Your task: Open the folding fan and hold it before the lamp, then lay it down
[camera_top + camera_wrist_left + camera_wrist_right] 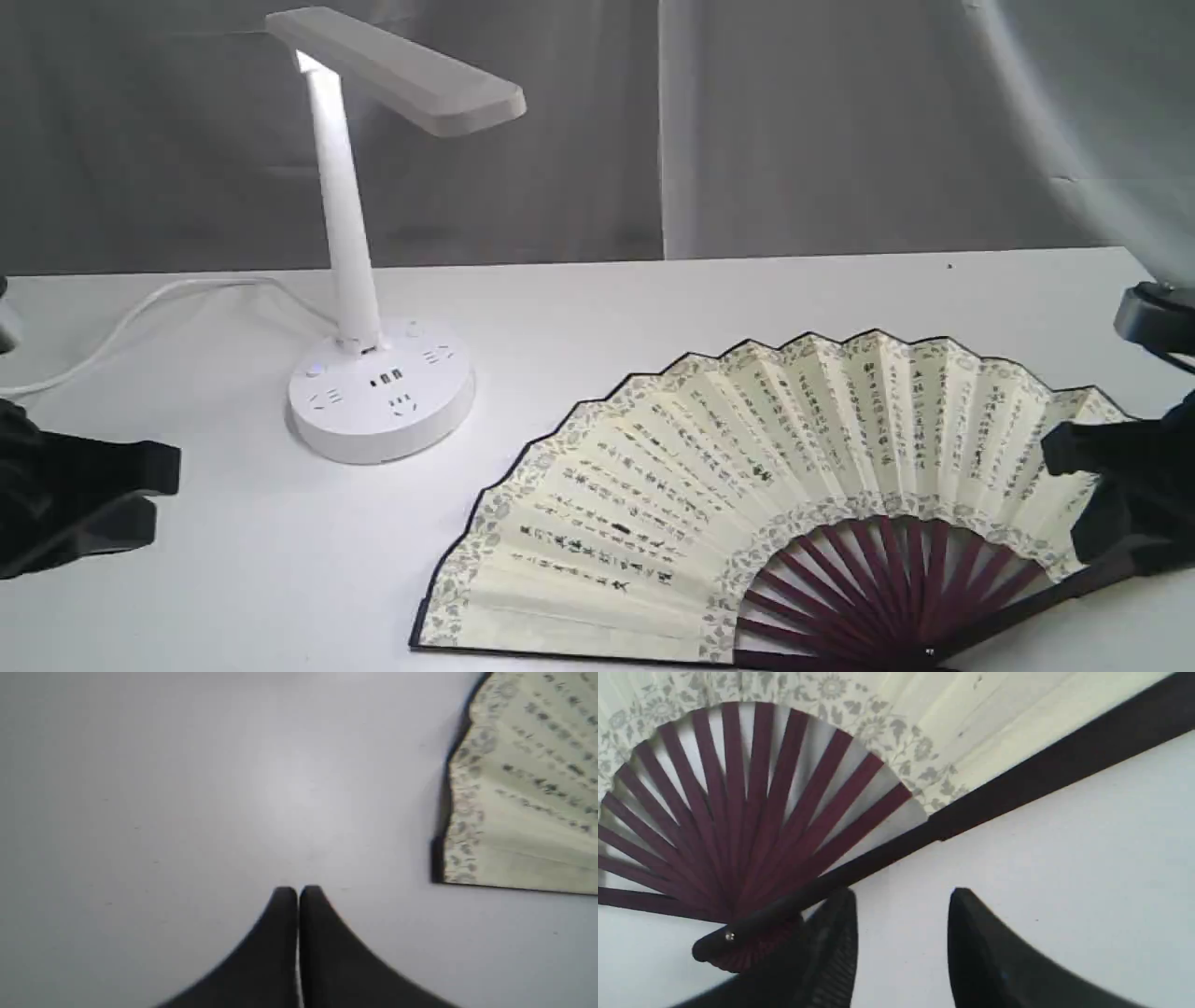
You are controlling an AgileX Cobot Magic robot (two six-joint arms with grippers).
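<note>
Right of lamp point(378, 406), folding fan point(709, 476).

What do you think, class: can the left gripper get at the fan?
Probably yes: only bare table lies between the left gripper and the fan; the lamp stands off that line. Its jaws are shut.

The folding fan point(747, 467) lies spread open, flat, apart from the lamp point(378, 401)

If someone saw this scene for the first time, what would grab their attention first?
The fan, spread wide open and flat on the white table, front right. Next the lamp, standing back left of it. The right gripper sits by the fan's pivot, jaws apart and empty.
</note>
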